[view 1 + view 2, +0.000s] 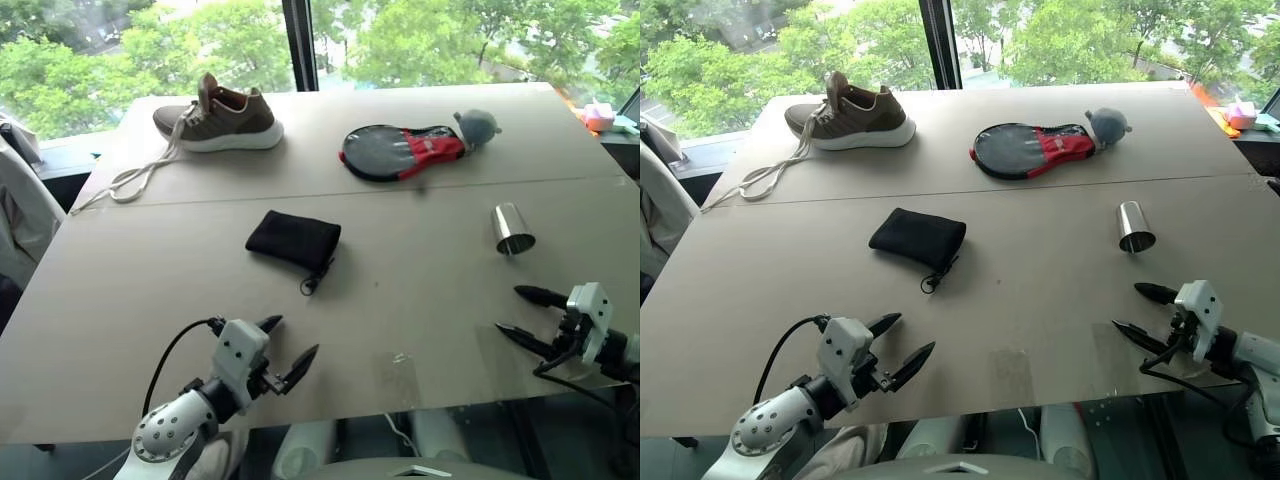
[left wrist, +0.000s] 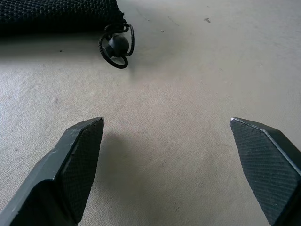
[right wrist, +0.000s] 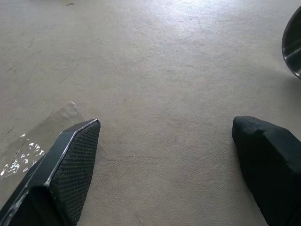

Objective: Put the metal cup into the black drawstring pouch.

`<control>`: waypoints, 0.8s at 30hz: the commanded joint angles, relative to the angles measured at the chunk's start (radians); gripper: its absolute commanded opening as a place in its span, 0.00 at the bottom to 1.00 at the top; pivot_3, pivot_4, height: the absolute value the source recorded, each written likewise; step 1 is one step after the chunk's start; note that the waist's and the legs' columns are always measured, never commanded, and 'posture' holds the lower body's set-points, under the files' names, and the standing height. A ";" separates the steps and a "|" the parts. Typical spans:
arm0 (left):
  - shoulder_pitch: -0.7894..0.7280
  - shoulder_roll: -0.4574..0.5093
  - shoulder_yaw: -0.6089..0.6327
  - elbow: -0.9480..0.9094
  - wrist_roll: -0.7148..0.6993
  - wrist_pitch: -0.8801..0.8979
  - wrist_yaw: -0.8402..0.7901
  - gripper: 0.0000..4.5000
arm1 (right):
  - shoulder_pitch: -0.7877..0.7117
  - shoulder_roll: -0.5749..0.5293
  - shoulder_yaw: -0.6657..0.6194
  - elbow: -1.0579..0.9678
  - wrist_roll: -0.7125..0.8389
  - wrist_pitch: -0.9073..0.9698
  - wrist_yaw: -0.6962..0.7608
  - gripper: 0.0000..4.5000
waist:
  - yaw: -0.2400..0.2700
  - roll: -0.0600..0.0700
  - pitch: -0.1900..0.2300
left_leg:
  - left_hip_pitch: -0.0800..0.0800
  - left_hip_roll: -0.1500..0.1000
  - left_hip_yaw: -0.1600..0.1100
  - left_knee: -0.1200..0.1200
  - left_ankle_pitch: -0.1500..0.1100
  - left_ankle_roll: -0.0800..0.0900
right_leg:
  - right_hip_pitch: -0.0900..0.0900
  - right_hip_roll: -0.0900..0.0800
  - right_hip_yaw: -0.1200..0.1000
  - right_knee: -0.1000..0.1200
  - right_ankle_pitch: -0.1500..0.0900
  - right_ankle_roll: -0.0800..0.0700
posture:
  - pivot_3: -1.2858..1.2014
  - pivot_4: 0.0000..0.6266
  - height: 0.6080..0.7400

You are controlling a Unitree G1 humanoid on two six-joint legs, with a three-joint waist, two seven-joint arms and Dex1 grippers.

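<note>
Two tools are resting spread wide and empty on the near counter: left tool, right tool. One black drawstring pouch is lying mid-counter; one metal cup is lying tipped to its right. One sneaker and one paddle case are sitting farthest.

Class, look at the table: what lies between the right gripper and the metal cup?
Nothing: bare tabletop separates the open right gripper from the metal cup, as the left eye view shows.
</note>
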 commanded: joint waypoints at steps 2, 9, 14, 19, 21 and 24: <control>0.002 0.004 0.009 -0.022 -0.002 -0.024 -0.006 0.98 | -0.002 0.013 -0.041 -0.010 0.040 -0.043 0.027 1.00 | 0.000 0.000 0.000 | 0.000 0.000 0.000 0.000 0.000 0.000 | 0.000 0.000 0.000 0.000 0.000 0.000 | 0.52 0.24 1.00; -0.021 0.006 0.027 -0.019 -0.012 -0.013 -0.004 0.98 | 0.000 0.031 -0.032 -0.005 0.042 -0.070 0.054 1.00 | 0.000 0.000 0.000 | 0.000 0.000 0.000 0.000 0.000 0.000 | 0.000 0.000 0.000 0.000 0.000 0.000 | 0.52 0.24 1.00; -0.021 0.012 0.028 -0.022 -0.014 -0.014 -0.014 0.98 | -0.010 0.034 -0.031 -0.001 0.043 -0.072 0.054 1.00 | 0.000 0.000 0.001 | 0.000 0.000 0.000 0.000 0.000 0.000 | 0.000 0.000 0.000 0.000 0.000 0.000 | 0.52 0.24 1.00; -0.042 0.006 0.017 -0.029 -0.017 -0.002 -0.007 0.98 | -0.010 0.035 -0.030 -0.009 0.045 -0.069 0.052 1.00 | 0.000 0.000 0.001 | 0.000 0.000 0.000 0.000 0.000 0.000 | 0.000 0.000 0.000 0.000 0.000 0.000 | 0.52 0.24 1.00; -0.056 0.003 0.008 -0.035 -0.013 0.009 0.001 0.98 | -0.011 0.035 -0.028 -0.016 0.046 -0.066 0.052 1.00 | 0.000 0.000 0.001 | 0.000 0.000 0.000 0.000 0.000 0.000 | 0.000 0.000 0.000 0.000 0.000 0.000 | 0.52 0.24 1.00; -0.128 -0.013 -0.030 -0.042 0.044 0.047 0.061 0.98 | -0.006 0.041 -0.024 -0.053 0.070 -0.045 0.058 1.00 | 0.002 0.001 0.001 | 0.000 0.000 0.000 0.000 0.000 0.000 | 0.000 0.000 0.000 0.000 0.000 0.000 | 0.52 0.24 1.00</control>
